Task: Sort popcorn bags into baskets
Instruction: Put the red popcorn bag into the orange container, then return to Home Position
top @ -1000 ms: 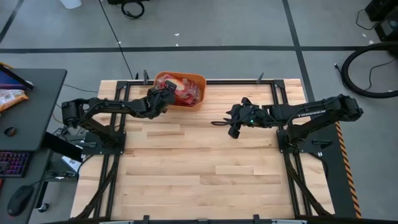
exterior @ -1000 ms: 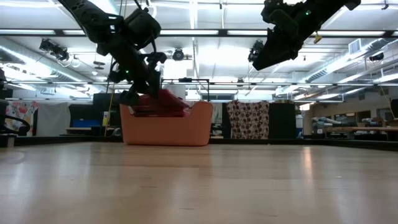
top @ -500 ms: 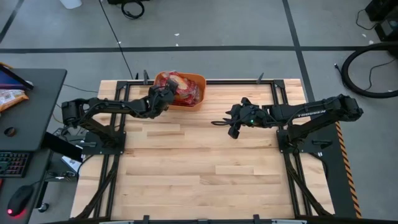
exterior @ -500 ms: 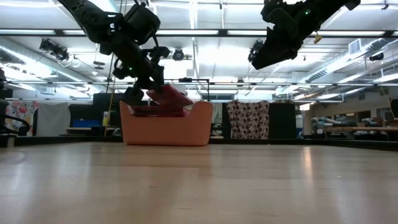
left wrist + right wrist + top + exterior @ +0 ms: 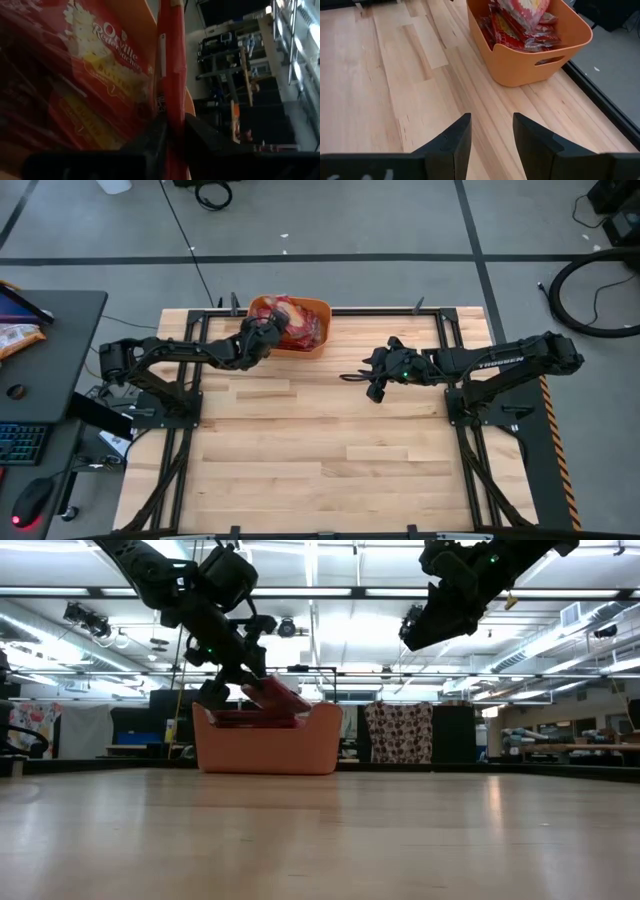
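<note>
Popcorn bag point(image 5: 272, 693) pinched in left tool point(image 5: 240, 675) above basket point(image 5: 268, 748).

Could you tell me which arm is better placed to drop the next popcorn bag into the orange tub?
Left. Its gripper holds a flat red popcorn bag over the orange plastic tub; the right gripper hangs open, empty, off over bare table.

Bright ceiling strip lights point(image 5: 330, 590) glare behind the dark, backlit arms. The bench point(image 5: 330, 470) is evenly lit with soft shadows. The packet point(image 5: 75, 75) nearest the left end effector point(image 5: 172, 135) looks blurred.
</note>
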You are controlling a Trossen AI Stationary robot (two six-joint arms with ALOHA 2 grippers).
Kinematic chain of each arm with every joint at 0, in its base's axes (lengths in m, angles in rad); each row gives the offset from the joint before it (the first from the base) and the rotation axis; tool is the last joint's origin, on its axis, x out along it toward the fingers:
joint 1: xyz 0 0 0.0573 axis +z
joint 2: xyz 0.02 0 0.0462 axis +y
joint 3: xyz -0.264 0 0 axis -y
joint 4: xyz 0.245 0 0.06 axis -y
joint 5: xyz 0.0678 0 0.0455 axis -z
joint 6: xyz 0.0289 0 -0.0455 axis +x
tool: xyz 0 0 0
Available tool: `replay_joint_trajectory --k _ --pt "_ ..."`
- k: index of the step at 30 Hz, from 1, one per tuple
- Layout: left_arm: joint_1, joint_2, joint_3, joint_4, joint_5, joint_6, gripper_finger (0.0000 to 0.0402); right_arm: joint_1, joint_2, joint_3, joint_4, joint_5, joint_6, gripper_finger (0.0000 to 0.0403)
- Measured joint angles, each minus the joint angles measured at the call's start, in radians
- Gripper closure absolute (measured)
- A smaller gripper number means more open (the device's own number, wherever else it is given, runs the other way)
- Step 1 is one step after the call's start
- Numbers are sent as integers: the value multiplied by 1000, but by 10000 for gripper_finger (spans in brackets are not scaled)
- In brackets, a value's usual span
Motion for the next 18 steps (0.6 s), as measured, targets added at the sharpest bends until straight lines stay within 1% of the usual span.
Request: replay_joint_trajectory --k 3,5,11,13,15,18 --pt "0 0 0 -2 25 30 331 0 0 0 0 0 0 253" --pt "0 0 0 -12 34 32 313 0 0 0 2 0 0 253" --pt "0 0 0 -25 72 36 228 0 0 0 12 0 0 253" --pt "-3 -1 0 -9 75 67 207 2 0 0 11 0 5 253" --pt "-11 -7 0 46 61 166 193 5 0 0 11 0 10 253" --pt "-45 -44 1 173 -17 398 188 16 0 0 11 0 10 253"
